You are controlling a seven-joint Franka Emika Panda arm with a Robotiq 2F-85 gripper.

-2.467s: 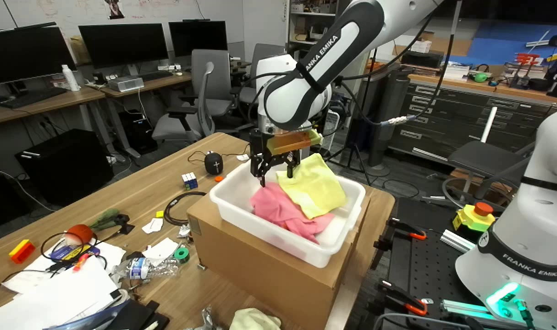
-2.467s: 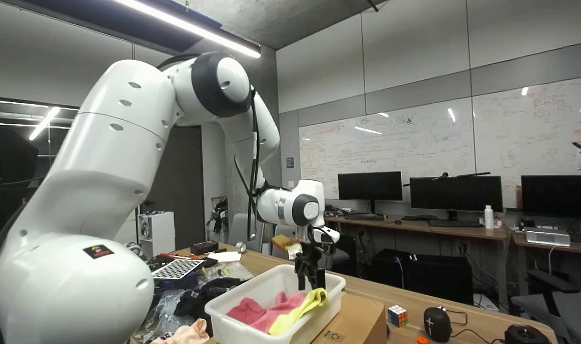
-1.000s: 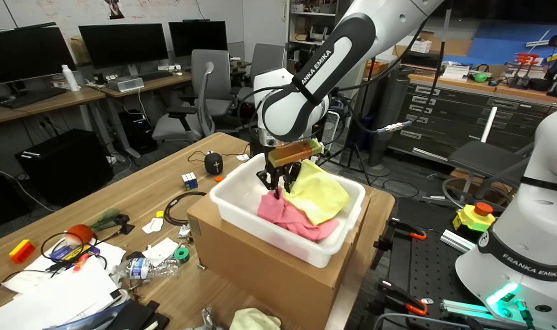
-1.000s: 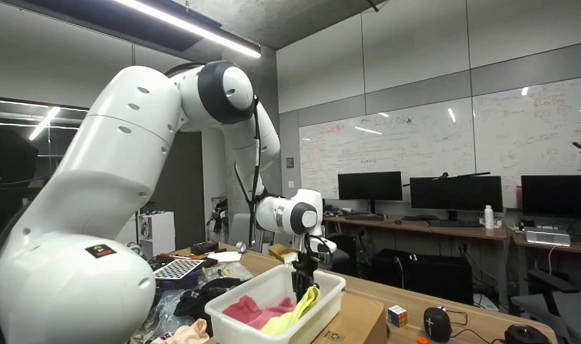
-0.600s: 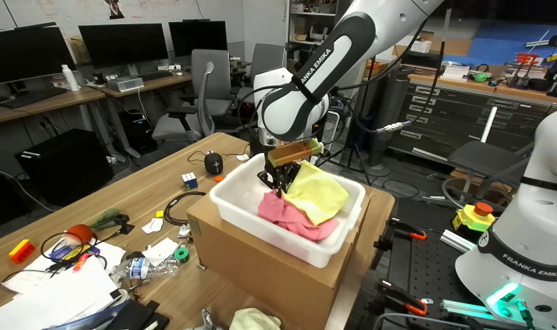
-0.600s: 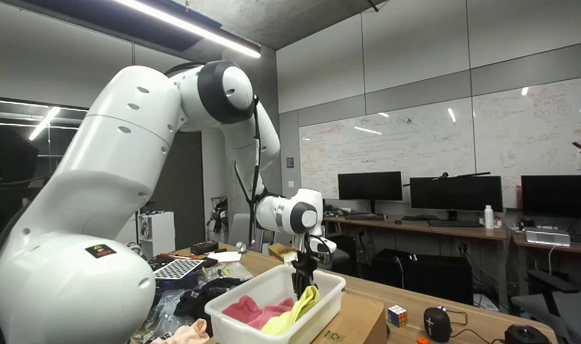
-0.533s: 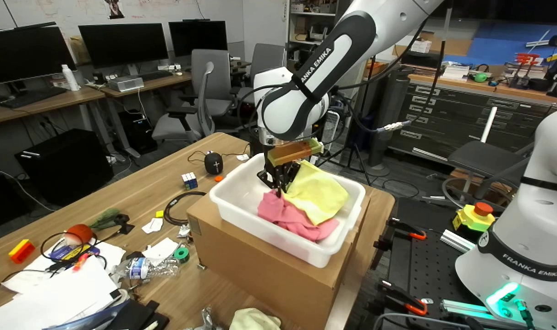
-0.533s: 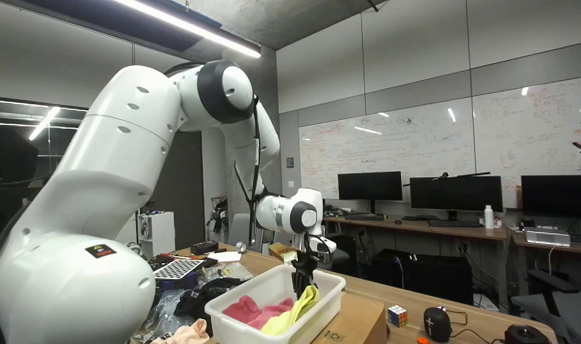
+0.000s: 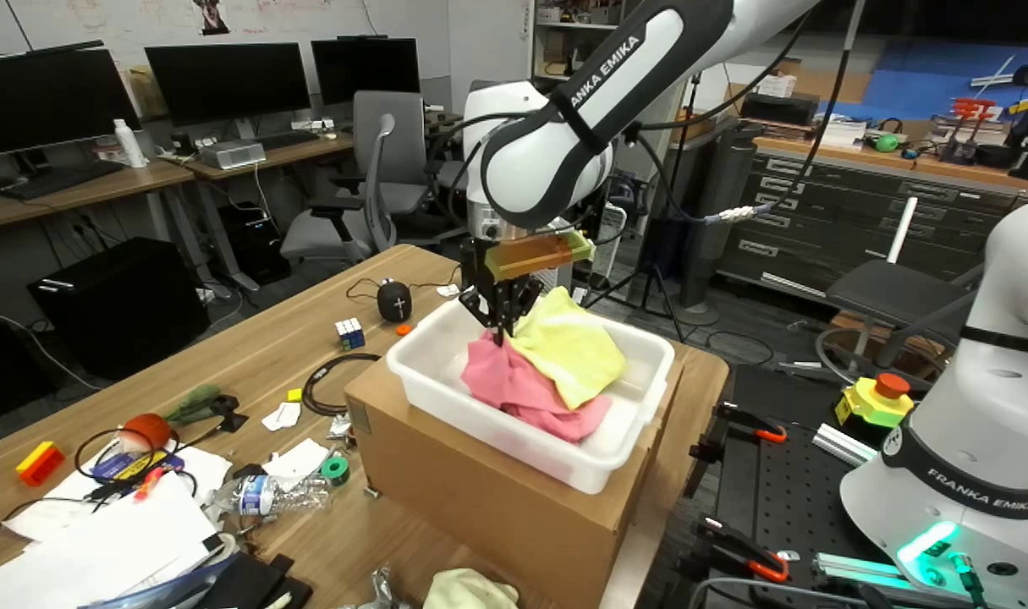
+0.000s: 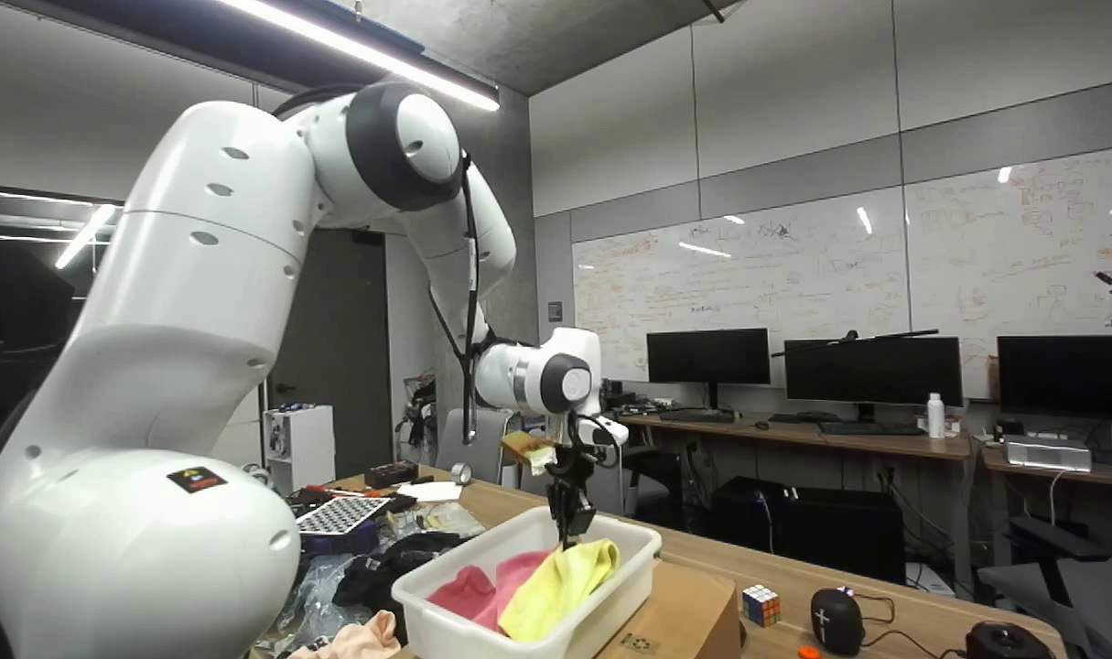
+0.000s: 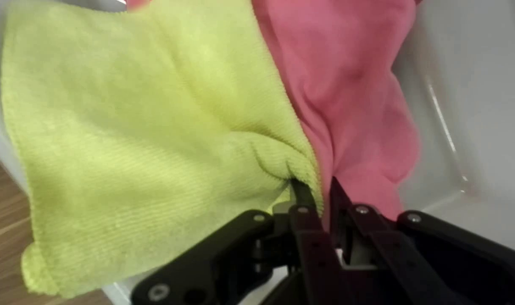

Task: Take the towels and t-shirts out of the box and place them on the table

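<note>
A white plastic box (image 9: pixel 497 436) holds a yellow towel (image 9: pixel 577 347) and a pink cloth (image 9: pixel 514 385); both exterior views show them. My gripper (image 9: pixel 500 332) points down over the box with its fingers close together. Seen from the wrist, an edge of the yellow towel (image 11: pixel 164 140) and a fold of the pink cloth (image 11: pixel 346 67) are pinched side by side between the fingertips. Both fabrics rise to a peak at the gripper (image 10: pixel 566 540) while their lower parts still rest in the box. Whether the pink cloth is a towel or a t-shirt, I cannot tell.
The white box sits on a cardboard box (image 9: pixel 480 491) on the wooden table (image 9: pixel 446 558). A pale cloth (image 9: pixel 471 590) lies at its foot, and a peach cloth (image 10: pixel 359 638) shows beside the white box. Bottle (image 9: pixel 264 495), papers (image 9: pixel 141 541), puzzle cube (image 9: pixel 350 334) and speaker (image 9: pixel 394 302) stand around.
The fingers came together on the cloths. Since half a second ago the gripper has risen, drawing the gripped parts of the yellow towel and pink cloth upward.
</note>
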